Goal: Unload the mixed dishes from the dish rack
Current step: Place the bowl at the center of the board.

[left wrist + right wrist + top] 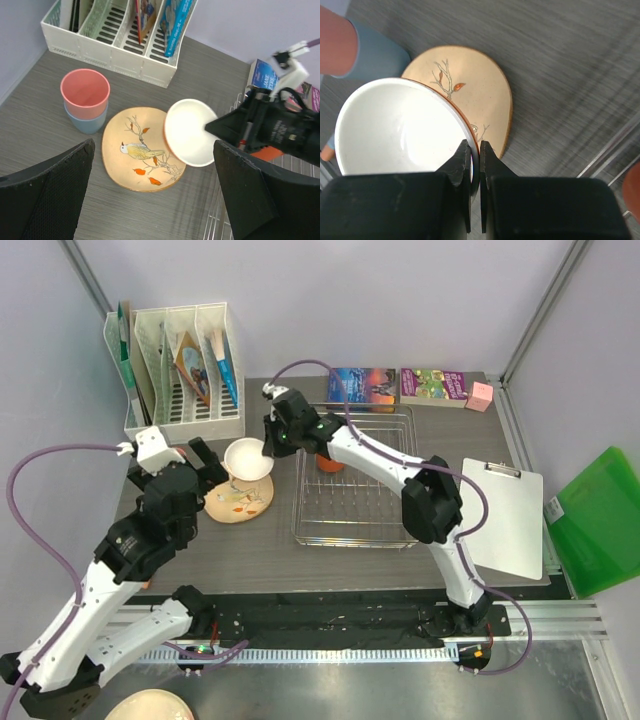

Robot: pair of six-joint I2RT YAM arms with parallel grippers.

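My right gripper (pixel 474 150) is shut on the rim of the orange bowl with white inside (pixel 395 130) and holds it tilted above the cream floral plate (pixel 480 92), left of the dish rack (pixel 355 485). The bowl (pixel 247 457) and plate (pixel 240 500) also show in the top view. The orange mug (pixel 331 461) stands in the rack's far left part, mostly hidden by the right arm. The pink cup (pixel 85 92) sits nested in the light blue cup (pixel 86 122) left of the plate (pixel 135 150). My left gripper (pixel 152 192) is open and empty, held high just left of the plate.
A white slotted file organiser (pixel 185 370) with folders stands at the far left. Two books (pixel 362 387) and a pink block (pixel 480 395) lie at the far edge. A clipboard (pixel 505 515) lies right of the rack, a green folder (pixel 600 515) beyond it.
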